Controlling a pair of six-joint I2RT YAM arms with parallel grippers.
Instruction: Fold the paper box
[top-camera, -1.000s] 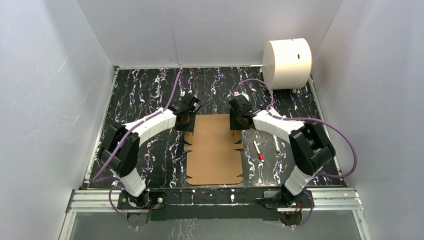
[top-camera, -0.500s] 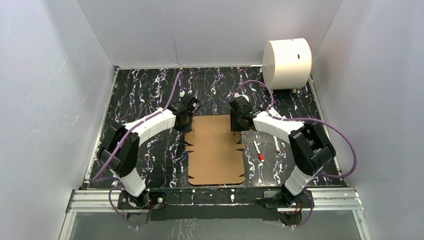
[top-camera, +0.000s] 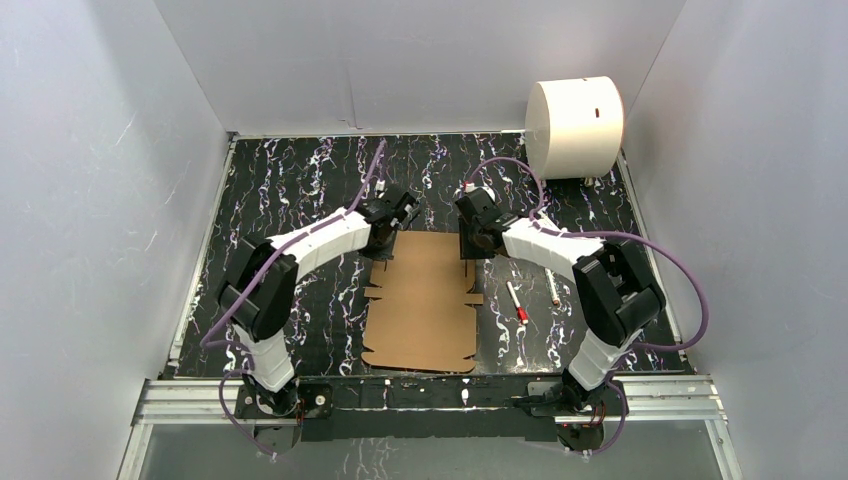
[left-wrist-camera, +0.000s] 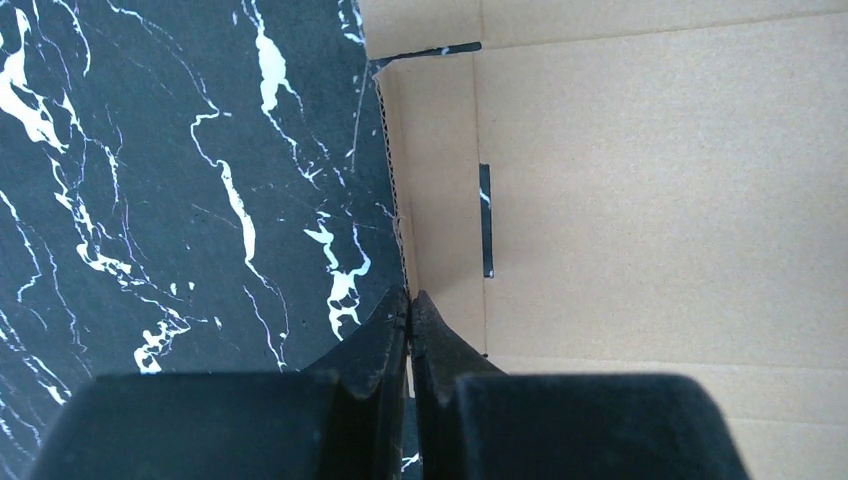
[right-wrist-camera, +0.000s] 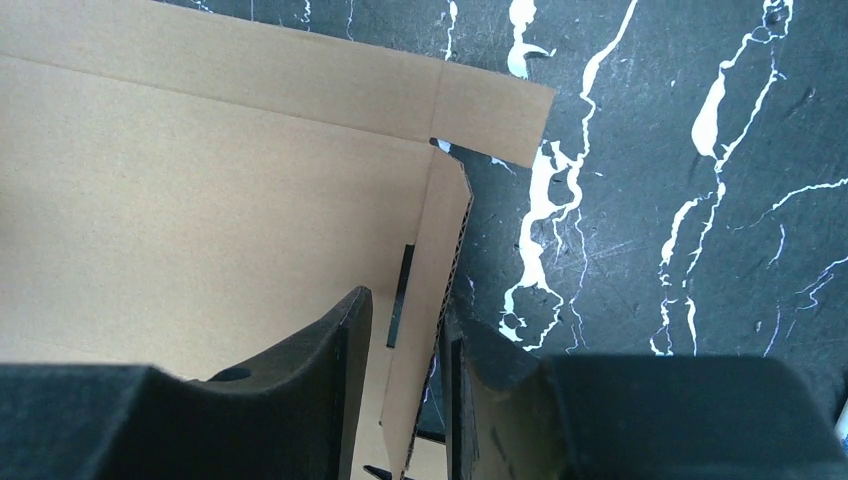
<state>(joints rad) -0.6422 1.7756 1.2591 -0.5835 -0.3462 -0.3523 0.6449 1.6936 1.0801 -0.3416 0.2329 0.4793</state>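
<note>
Inspecting an early stage: paper box (top-camera: 425, 300) mostly flat, only the side flaps begun.

Top view: the sheet lies open on the marbled table (top-camera: 300, 180), running from between both claws back towards the arm bases. No wall stands square, so in my judgement nearly all the folding remains. The left claw (top-camera: 386, 238) and right claw (top-camera: 468, 245) are at its far corners. Left wrist view: the left claw is pinched fully together, and the raw edge of the left flap (left-wrist-camera: 445, 200) runs into the seam at its tips. Right wrist view: the right claw is narrowed but gapped, straddling the tilted right flap (right-wrist-camera: 435, 260), which is close against the outer finger and apart from the inner one.
</note>
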